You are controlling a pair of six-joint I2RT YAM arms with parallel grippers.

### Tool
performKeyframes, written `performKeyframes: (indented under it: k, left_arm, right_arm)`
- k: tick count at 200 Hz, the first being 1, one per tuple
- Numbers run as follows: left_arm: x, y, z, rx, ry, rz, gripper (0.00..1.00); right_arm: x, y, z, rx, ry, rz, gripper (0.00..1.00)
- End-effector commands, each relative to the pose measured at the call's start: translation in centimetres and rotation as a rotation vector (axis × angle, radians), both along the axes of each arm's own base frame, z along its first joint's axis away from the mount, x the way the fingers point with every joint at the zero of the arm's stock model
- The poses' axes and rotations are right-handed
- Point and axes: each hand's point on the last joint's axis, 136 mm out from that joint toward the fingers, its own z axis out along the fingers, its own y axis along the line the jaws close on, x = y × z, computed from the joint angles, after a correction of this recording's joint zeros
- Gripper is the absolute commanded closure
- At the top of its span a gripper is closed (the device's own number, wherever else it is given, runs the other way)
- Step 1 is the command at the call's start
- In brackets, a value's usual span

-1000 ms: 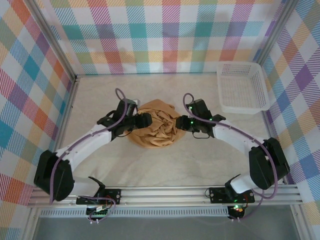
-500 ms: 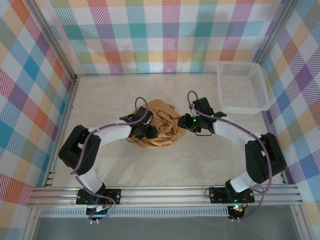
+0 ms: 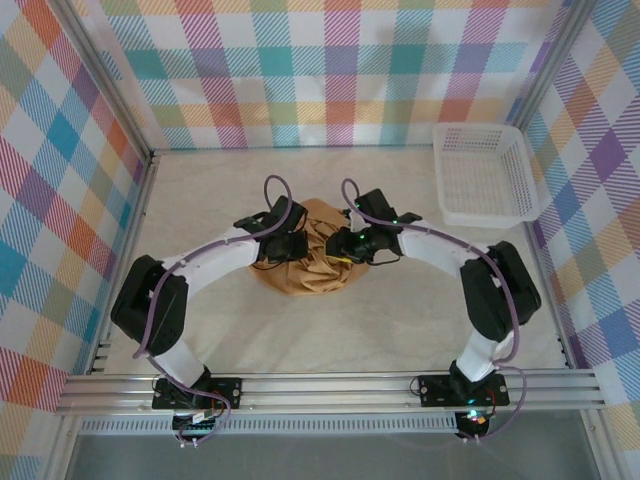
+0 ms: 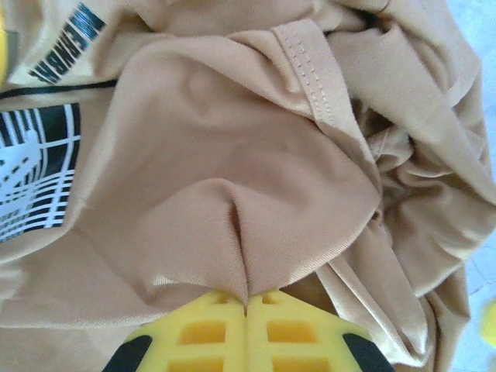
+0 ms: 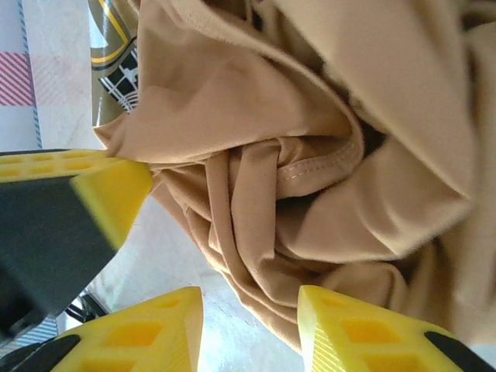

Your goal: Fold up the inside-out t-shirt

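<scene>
The inside-out t-shirt [image 3: 305, 275] lies in a crumpled tan heap at the table's middle. My left gripper [image 3: 297, 246] is on its left part. In the left wrist view its yellow fingers [image 4: 194, 333] are pressed together, shut on a pinched ridge of the t-shirt [image 4: 232, 155]. A black-and-white printed patch [image 4: 31, 170] shows at the left. My right gripper [image 3: 339, 243] is at the heap's right part, open [image 5: 252, 329], and folds of the t-shirt's [image 5: 310, 116] edge reach between its fingers [image 5: 364, 333] above bare table.
A white mesh basket [image 3: 485, 175] stands at the back right. Metal frame rails and plaid walls close in the table. Cream tabletop [image 3: 400, 330] lies bare in front of the heap. The left gripper's yellow finger [image 5: 85, 194] shows close in the right wrist view.
My left gripper moved further onto the heap and closed on a ridge of cloth. My right gripper shifted left onto the heap's right part and stayed open.
</scene>
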Motion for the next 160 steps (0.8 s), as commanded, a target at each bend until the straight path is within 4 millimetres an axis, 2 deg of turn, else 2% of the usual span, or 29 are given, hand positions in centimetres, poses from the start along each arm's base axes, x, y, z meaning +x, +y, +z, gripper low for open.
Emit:
performKeyframes:
  k: [1, 23, 34, 48, 55, 66, 88, 110, 129, 145, 160]
  left_arm:
    - [0.1, 0.7, 3.1, -0.008, -0.038, 0.029, 1.00]
    - [0.3, 0.4, 5.1, -0.053, -0.064, 0.024, 1.00]
    - [0.5, 0.4, 6.3, -0.077, -0.077, 0.023, 1.00]
    - [1.0, 0.8, 7.9, -0.100, -0.094, 0.031, 1.00]
    - [1.3, 1.1, 8.8, -0.110, -0.105, 0.031, 1.00]
    - [2.1, 2.2, 10.5, -0.129, -0.126, 0.046, 1.00]
    - [4.1, 6.2, 14.1, -0.148, -0.176, 0.124, 1.00]
    - [5.3, 10.0, 16.6, -0.186, -0.205, 0.211, 1.00]
    - [5.4, 11.6, 17.2, -0.226, -0.220, 0.260, 1.00]
    - [5.1, 11.3, 16.4, -0.277, -0.218, 0.273, 1.00]
    - [4.8, 10.2, 14.6, -0.351, -0.186, 0.272, 1.00]
  right_arm:
    - [-0.7, 1.4, -1.3, 0.000, 0.047, 0.046, 0.60]
    - [0.3, 2.3, -2.3, 0.011, 0.063, 0.008, 0.62]
    - [1.2, 2.7, -2.2, 0.021, 0.055, -0.017, 0.72]
    - [2.3, 2.6, -1.5, 0.007, 0.031, -0.047, 0.93]
    - [3.0, 2.1, -0.8, -0.012, 0.009, -0.071, 1.00]
    - [4.2, 0.7, 0.7, -0.036, -0.030, -0.107, 1.00]
    - [6.4, -3.7, 4.7, -0.048, -0.109, -0.199, 1.00]
    - [7.2, -8.3, 7.6, -0.037, -0.163, -0.290, 1.00]
    - [6.7, -10.5, 8.0, -0.047, -0.173, -0.328, 1.00]
    - [5.8, -10.3, 7.1, -0.030, -0.143, -0.315, 1.00]
    - [5.0, -9.7, 5.4, 0.001, -0.094, -0.300, 1.00]
